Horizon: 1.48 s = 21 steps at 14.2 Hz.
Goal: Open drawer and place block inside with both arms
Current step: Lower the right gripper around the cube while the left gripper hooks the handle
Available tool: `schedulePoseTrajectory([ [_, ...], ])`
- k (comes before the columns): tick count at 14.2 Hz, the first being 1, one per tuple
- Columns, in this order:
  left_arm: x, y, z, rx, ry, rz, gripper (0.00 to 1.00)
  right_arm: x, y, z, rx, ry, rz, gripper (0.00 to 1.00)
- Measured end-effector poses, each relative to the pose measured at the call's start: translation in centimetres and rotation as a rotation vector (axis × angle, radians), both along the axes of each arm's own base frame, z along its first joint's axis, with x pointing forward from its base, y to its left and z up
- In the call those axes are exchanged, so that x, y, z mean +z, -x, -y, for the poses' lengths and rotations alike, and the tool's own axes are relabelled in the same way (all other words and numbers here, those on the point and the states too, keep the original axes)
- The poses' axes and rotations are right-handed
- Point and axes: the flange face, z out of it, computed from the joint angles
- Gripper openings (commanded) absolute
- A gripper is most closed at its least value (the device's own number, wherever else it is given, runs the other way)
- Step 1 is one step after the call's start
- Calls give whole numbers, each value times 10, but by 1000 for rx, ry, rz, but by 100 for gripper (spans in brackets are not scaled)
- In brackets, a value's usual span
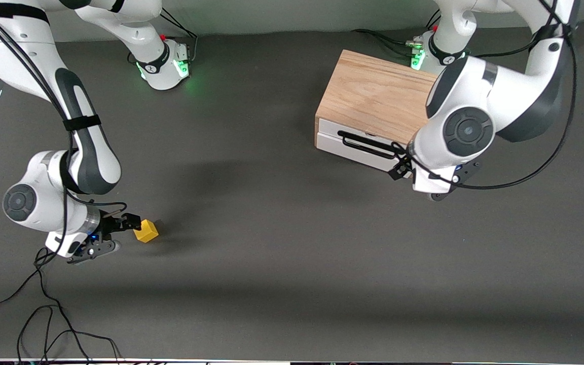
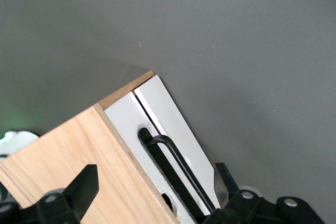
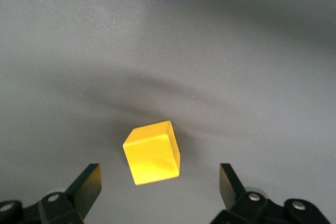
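With the drawer (image 1: 358, 147) seemingly shut, the left tool (image 2: 152, 192) is still above its handle (image 2: 173, 171), fingers apart, the right tool (image 3: 157, 187) gapes above the block (image 3: 152, 152); next, both move closer.

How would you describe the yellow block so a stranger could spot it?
Start at the light oak box, then look toward the right arm's end of the dark grey table, nearer the front camera. The small bright yellow cube sits on the table below the right hand's open fingers, the only brightly coloured thing.
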Motion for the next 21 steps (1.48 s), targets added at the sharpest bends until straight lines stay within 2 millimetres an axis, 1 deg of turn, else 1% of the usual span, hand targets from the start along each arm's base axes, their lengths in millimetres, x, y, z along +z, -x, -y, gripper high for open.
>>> schedulePoseTrajectory([
  [2, -11, -1, 2, 65, -5, -24, 98, -12, -1, -1, 17, 0, 0, 100],
  [5, -30, -3, 7, 157, -8, -63, 97, -13, -1, 0, 19, 0, 0, 100],
  [7, -45, -2, 17, 203, -19, -86, 97, -13, -1, 0, 19, 0, 1, 100],
  [9, -63, 2, 32, 237, -44, -101, 96, -17, -1, 0, 19, 1, 11, 100],
  [10, -71, 4, 38, 244, -55, -111, 95, -22, -1, 0, 18, 1, 20, 100],
  [12, -86, 5, 40, 250, -71, -132, 91, -34, 3, 1, 17, 3, 22, 100],
  [15, -109, 6, 42, 247, -91, -169, 90, -48, 7, 1, 16, 4, 35, 100],
  [18, -128, 12, 51, 252, -116, -194, 90, -62, 14, 1, 15, 6, 54, 100],
  [21, -141, 16, 58, 262, -141, -209, 90, -67, 16, 0, 15, 6, 58, 100],
])
